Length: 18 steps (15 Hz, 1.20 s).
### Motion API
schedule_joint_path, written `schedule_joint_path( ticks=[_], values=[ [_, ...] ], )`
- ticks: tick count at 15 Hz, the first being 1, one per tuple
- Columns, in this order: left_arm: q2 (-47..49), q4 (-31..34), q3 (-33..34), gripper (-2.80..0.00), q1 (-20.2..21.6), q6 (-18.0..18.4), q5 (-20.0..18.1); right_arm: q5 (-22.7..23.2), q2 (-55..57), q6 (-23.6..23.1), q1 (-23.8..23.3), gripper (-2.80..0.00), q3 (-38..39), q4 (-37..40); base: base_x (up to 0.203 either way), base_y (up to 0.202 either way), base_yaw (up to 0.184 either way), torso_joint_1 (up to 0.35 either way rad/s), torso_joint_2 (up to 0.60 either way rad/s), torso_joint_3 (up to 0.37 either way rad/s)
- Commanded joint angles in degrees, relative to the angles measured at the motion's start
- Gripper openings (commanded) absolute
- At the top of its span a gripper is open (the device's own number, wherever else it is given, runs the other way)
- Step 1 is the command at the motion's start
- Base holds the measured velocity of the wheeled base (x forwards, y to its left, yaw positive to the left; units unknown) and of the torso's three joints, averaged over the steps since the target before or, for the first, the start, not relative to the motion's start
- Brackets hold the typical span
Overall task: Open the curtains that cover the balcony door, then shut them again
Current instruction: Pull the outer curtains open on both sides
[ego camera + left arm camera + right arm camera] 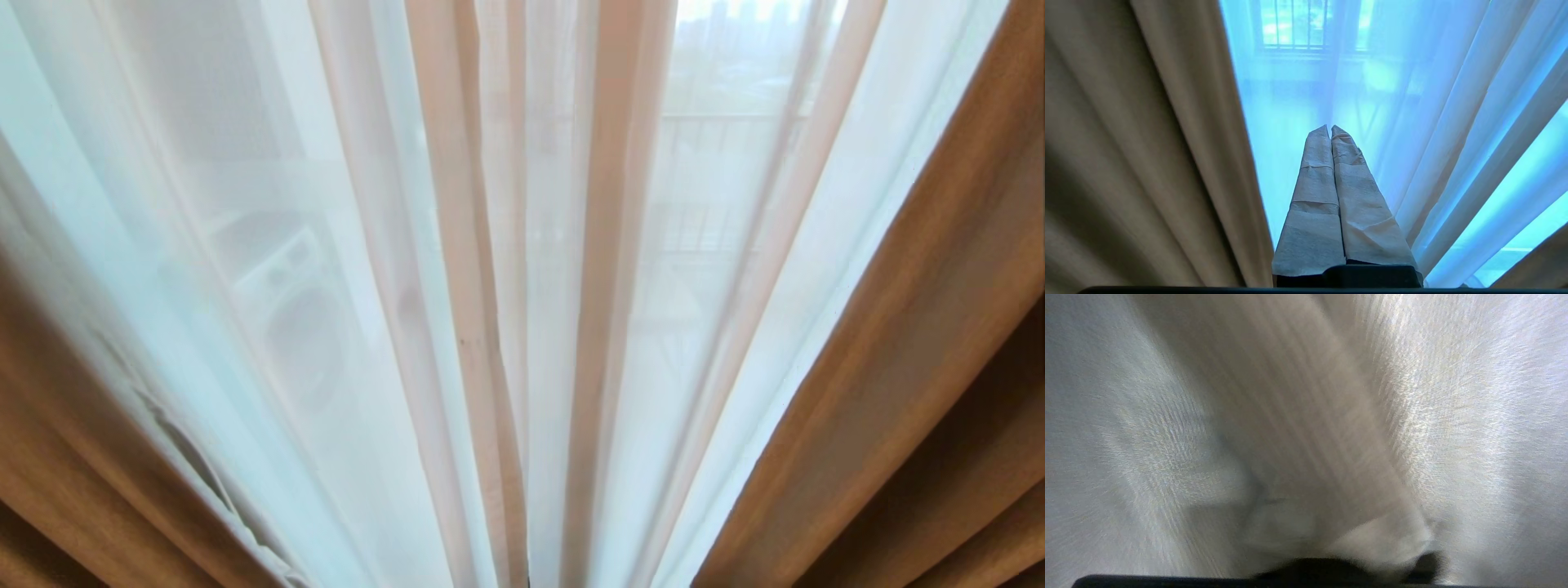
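Note:
The curtains fill every view. In the head view, thin white sheers point(522, 245) hang closed in the middle. Thick beige drapes stand drawn aside at the left point(73, 457) and right point(922, 343). The balcony door is hidden behind the sheers; only pale shapes show through. Neither arm appears in the head view. My left gripper point(1329, 127) is shut and empty, its tape-wrapped fingers pointing at the sheers point(1433, 122), next to a thick drape point(1147, 143) that it does not touch. My right gripper point(1331, 526) is pressed into blurred pale cloth point(1306, 416), which covers it.
Through the sheers a washing machine point(294, 310) shows faintly at the left and a railing point(718, 163) at the right. The left wrist view shows a barred window point(1294, 24) beyond the sheers.

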Motion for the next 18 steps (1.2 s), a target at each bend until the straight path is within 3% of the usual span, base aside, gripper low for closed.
schedule_joint_path(
  ticks=[1,6,18],
  values=[
    [0.0,0.0,0.0,-2.8,0.0,-0.1,0.0,0.0,-1.5,-0.1,0.0,0.0,1.1,0.0,0.0,0.0,0.0,0.0,0.0,0.0],
    [0.0,0.0,0.0,-2.8,0.0,-0.1,0.0,-0.1,-6.8,-0.1,-0.1,0.0,4.8,0.2,0.0,0.0,0.0,0.0,0.0,0.0],
    [0.0,0.0,0.0,-2.8,0.0,-0.1,0.0,-3.0,-32.8,-2.4,-1.1,0.0,27.5,2.8,0.0,0.0,0.0,0.0,0.0,0.0]
  ],
)
